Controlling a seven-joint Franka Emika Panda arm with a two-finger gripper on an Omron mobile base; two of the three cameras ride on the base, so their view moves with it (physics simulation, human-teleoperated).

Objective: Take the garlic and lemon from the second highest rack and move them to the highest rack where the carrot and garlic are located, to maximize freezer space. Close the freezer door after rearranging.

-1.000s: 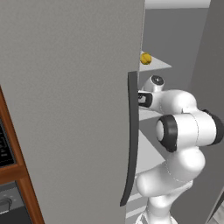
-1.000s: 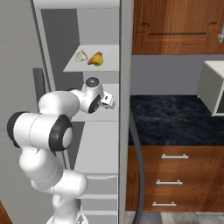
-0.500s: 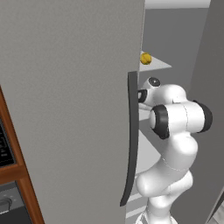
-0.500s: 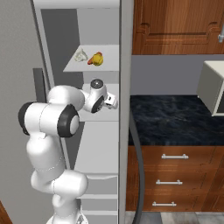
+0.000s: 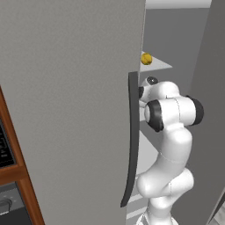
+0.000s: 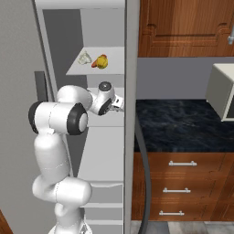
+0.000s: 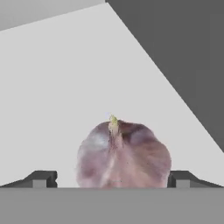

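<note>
Purplish-white garlic (image 7: 124, 155) bulb, yellowish stem tip; sits between spread fingers (image 7: 41, 178); pale shelf beneath.

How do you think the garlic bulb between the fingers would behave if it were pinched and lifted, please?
The garlic looks rounded and bulging, so it would probably roll on the flat shelf if nudged. Its curved sides may slip between the fingers unless gripped centrally.

The highest rack (image 6: 114, 67) carries a pale garlic bulb (image 6: 84, 58) just beside the lemon (image 6: 101, 61) (an orange piece, likely the carrot, touches it). Below that rack, the second highest rack (image 7: 65, 83) bears a purplish garlic (image 7: 123, 154).
</note>
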